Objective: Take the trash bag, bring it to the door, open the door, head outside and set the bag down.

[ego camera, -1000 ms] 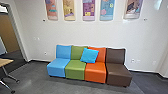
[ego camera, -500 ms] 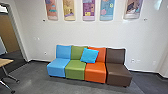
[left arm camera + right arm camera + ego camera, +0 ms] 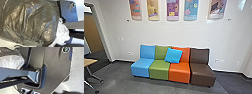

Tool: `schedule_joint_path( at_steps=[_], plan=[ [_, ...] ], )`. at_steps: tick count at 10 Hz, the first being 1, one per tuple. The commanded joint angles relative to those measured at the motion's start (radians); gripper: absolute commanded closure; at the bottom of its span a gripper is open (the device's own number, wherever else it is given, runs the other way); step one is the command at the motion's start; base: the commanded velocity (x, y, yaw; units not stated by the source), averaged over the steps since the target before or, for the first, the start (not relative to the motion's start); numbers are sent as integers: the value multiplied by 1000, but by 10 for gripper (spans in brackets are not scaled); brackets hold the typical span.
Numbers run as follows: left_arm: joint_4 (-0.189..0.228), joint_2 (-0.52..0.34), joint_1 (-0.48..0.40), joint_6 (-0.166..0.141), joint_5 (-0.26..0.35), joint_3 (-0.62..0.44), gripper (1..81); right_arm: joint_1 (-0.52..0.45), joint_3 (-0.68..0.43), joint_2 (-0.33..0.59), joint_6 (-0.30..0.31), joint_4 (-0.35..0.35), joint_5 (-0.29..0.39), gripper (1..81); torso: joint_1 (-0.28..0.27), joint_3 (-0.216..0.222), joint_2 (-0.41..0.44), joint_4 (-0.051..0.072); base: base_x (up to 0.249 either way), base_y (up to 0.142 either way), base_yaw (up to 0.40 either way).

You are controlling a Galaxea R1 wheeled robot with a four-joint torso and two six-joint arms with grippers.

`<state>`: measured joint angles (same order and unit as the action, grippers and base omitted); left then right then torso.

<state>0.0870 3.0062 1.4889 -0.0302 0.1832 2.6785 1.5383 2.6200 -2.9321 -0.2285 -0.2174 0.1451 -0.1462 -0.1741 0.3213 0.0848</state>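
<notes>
A dark, shiny, crumpled trash bag [image 3: 31, 23] takes up much of the left wrist view, with a whitish translucent plastic part [image 3: 62, 33] against its side. In the right wrist view, pale translucent plastic [image 3: 11, 61] with a dark edge of the bag [image 3: 7, 51] lies beside the robot's jointed bar. How the bag is held cannot be made out, and whether either gripper is open or shut is unclear.
Four joined seats, from a blue one [image 3: 142, 67] to a brown one [image 3: 202, 72], stand against the wall with a blue cushion [image 3: 173, 55]. A table [image 3: 89, 62] is at the left, before a doorway frame [image 3: 102, 37].
</notes>
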Motion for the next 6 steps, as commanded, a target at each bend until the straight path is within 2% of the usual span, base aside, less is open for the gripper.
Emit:
schedule_joint_path(
  at_steps=[1, 6],
  plan=[
    [8, 2, -48, 4, 65, -3, 811, -40, -2, 6, -3, -7, 65, 10, 0, 0, 0, 0, 0, 0, 0],
    [8, 4, -48, 4, 70, -3, 811, -39, -5, 6, -3, -2, 64, 10, 0, 0, 0, 0, 0, 0, -149]
  ],
)
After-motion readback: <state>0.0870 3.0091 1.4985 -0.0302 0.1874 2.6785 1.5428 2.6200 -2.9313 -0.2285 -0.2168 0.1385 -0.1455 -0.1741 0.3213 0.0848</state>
